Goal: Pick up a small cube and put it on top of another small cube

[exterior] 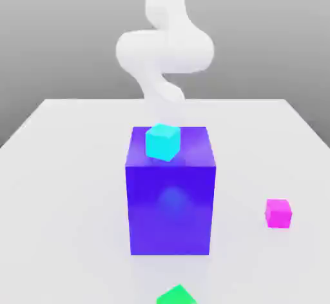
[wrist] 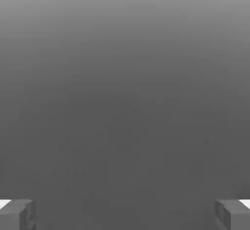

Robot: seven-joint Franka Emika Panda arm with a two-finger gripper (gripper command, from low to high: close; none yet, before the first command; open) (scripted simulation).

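Observation:
The small cube (exterior: 278, 213), plain magenta-pink, sits on the white table at the exterior view's right, apart from everything else. A cyan cube (exterior: 162, 141) rests on top of the big blue-violet block (exterior: 171, 199) in the middle of the table. At the front edge lies a green cube (exterior: 176, 295), partly cut off. My white arm (exterior: 164, 51) comes down behind the big block, which hides its lower end. In the hand view my gripper (wrist: 125, 215) is open, its grey fingertips (wrist: 17, 214) far apart, with only plain grey between them.
The big blue-violet block stands tall between the arm and the front of the table. The white table (exterior: 64, 167) spreads wide on both sides of it.

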